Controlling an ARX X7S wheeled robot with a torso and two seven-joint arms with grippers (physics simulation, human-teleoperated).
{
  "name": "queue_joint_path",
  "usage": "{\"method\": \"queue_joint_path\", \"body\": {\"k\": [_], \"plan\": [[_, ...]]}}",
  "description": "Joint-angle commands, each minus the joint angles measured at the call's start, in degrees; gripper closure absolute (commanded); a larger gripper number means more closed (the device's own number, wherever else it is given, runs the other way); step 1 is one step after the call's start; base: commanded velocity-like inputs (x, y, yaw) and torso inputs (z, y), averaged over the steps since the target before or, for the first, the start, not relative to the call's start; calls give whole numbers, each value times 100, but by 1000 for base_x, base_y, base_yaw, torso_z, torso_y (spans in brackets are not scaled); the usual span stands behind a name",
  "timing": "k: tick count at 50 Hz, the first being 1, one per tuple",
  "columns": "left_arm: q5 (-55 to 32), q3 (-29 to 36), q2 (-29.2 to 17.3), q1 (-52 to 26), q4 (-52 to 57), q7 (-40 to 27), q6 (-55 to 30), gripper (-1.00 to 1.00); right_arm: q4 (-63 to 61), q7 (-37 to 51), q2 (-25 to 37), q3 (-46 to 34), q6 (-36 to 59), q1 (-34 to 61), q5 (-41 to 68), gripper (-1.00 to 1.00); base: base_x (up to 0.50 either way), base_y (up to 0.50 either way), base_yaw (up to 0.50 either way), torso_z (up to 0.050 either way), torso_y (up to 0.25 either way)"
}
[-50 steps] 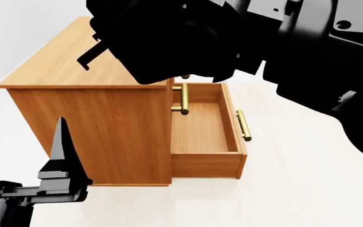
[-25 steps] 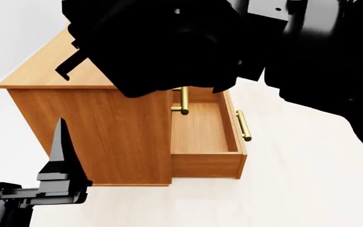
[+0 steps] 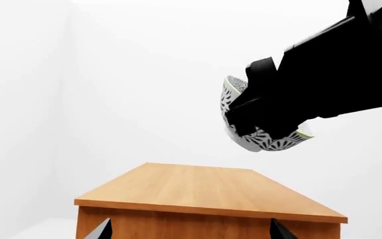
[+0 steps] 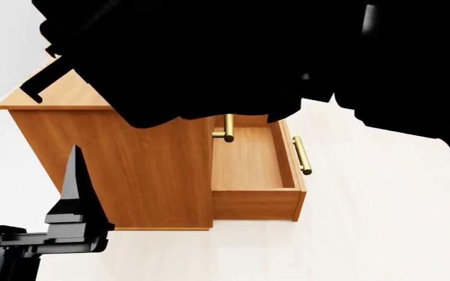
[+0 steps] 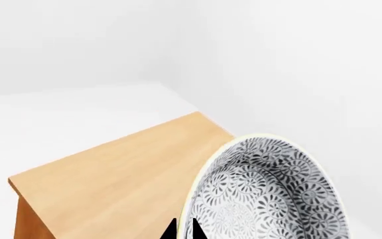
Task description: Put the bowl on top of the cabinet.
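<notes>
While the right arm fills most of the head view as a black mass, the left wrist view shows what it carries: the bowl (image 3: 260,127) sits clamped in the right gripper (image 3: 254,112), tilted steeply on its side, its patterned wall and pale rim showing on either side of the black fingers (image 3: 244,119). It hangs in the air above the cabinet (image 3: 204,191), well clear of the flat wooden top — nothing touches the wood. In the right wrist view the bowl's (image 5: 270,191) patterned inside faces the camera, with the tips of the gripper's fingers (image 5: 181,230) meeting its rim at the picture's edge; the cabinet top (image 5: 111,172) lies beyond and below it.

The left gripper (image 4: 26,193) stands low beside the cabinet's (image 4: 131,158) side panel, jaws spread apart and holding nothing. On the cabinet's front a drawer (image 4: 248,161) is pulled out, and brass handles (image 4: 302,155) show on it and on the front above.
</notes>
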Motion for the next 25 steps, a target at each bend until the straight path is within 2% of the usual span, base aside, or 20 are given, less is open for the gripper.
{"method": "queue_joint_path", "body": {"k": [1,25], "plan": [[12,21,-33,18,0,-29,48,-100,-42,-198,0,13,-311,-31,-69,100,0,0,0,0,0],[65,71,-54,44,-58,-47,163,-100,94,-460,0,37,-278,-1072,-1028,100,0,0,0,0,0]]}}
